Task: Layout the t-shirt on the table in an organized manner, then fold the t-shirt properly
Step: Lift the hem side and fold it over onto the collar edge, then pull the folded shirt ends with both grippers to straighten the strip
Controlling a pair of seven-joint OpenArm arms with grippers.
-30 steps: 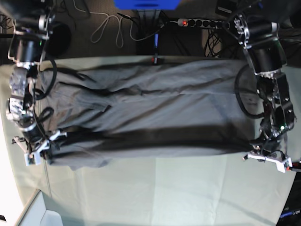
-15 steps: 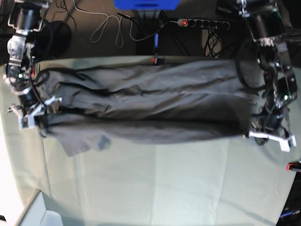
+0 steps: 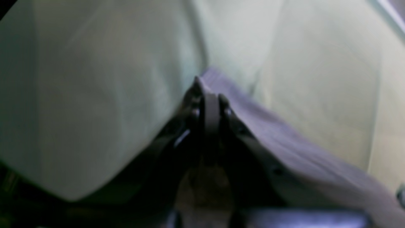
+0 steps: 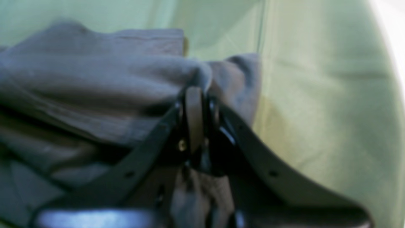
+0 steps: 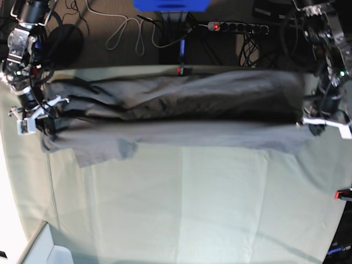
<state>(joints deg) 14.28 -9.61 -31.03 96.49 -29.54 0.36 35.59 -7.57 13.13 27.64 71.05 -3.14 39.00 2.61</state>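
Left gripper (image 3: 207,95): fingers (image 3: 223,103) clenched on a fold of the soft medium-grey cotton t-shirt (image 5: 176,118); grey cloth runs from the tips toward 4 o'clock in the left wrist view, pale green beyond it

Right gripper (image 4: 194,91): fingers (image 4: 193,107) clenched on a bunched edge of the same shirt, cloth heaped over the tips and trailing to 9 o'clock in the right wrist view

Base view: left gripper (image 5: 329,118) at 3 o'clock, right gripper (image 5: 30,118) at 9 o'clock, shirt stretched as a long band between them across the 12 o'clock half of the large surface covered in creased pale mint-green cloth (image 5: 181,209). Gripped edge looks raised; a dark shadowed hollow runs under it. The far part of the shirt lies rumpled toward 12 o'clock, near a small red clamp (image 5: 180,70) on the surface edge. A loose flap, maybe a sleeve, droops at 8 o'clock of the shirt

Progress, my reading: layout underway, not finished. Shirt is pulled out lengthwise but creased, partly doubled on itself, and not yet lying flat. Can't tell which edge is held, hem or shoulders. Left to do: lower and smooth it flat, square the sleeves, then all of the folding. The 6 o'clock half of the surface carries no shirt
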